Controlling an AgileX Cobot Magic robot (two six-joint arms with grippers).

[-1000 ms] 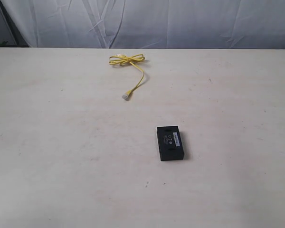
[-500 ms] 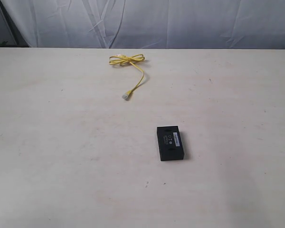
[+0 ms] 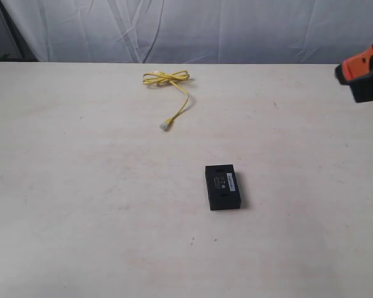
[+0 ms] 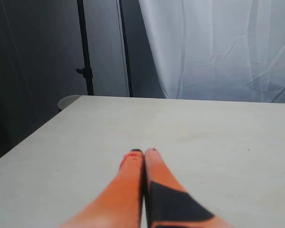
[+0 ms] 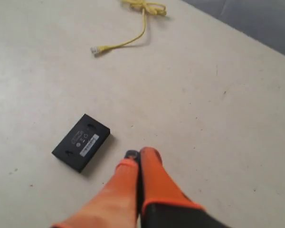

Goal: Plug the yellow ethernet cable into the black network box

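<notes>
Yellow ethernet cable (image 3: pixel 169 87) – unplugged | black network box (image 3: pixel 223 186) – apart | left gripper (image 4: pixel 143 153), right gripper (image 5: pixel 138 155) – fingers together, empty

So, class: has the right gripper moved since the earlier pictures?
Yes. The right gripper has come into the exterior view at its right edge, above the table; earlier it was out of view.

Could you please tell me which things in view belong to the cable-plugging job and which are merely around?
Belongs to the job:
- yellow ethernet cable, lying apart from the box
- black network box
- right gripper, shut

Merely around:
- table
- white backdrop curtain
- dark stand pole
</notes>
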